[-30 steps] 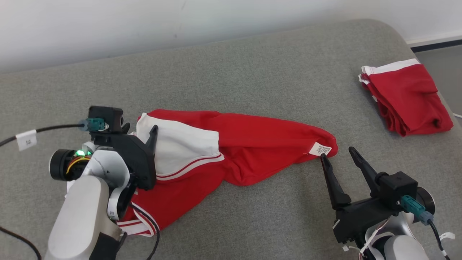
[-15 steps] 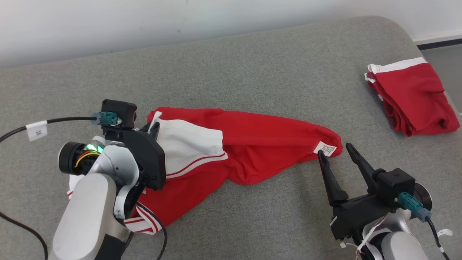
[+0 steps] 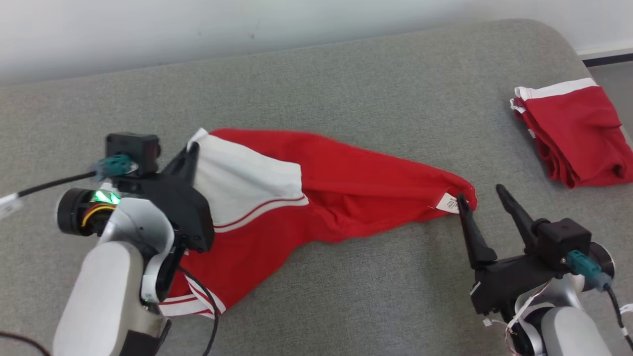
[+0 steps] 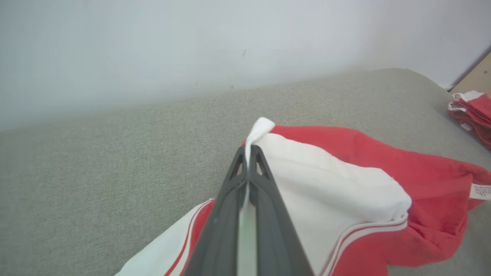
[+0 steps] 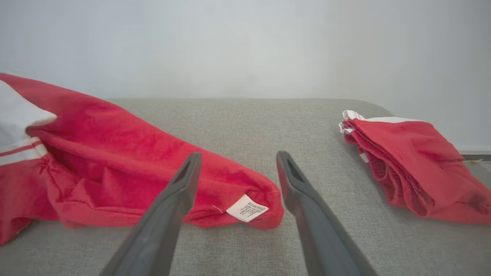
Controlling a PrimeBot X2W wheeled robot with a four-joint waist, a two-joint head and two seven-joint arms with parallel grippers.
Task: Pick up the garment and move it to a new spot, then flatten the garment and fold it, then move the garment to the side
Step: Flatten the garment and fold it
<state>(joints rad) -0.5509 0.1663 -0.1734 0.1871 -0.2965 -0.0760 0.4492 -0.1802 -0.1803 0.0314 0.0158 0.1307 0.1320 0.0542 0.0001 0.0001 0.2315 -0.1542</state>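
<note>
Illegibly printed white tag (image 3: 447, 203) at tip of red garment (image 3: 356, 193)

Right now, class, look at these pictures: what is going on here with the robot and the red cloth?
The robot is handling a red and white garment lying crumpled on the grey padded table. Its left gripper is shut on the garment's white corner. Its right gripper is open at the end with the label, gripping nothing. A second red garment lies folded at the table's right.
</note>
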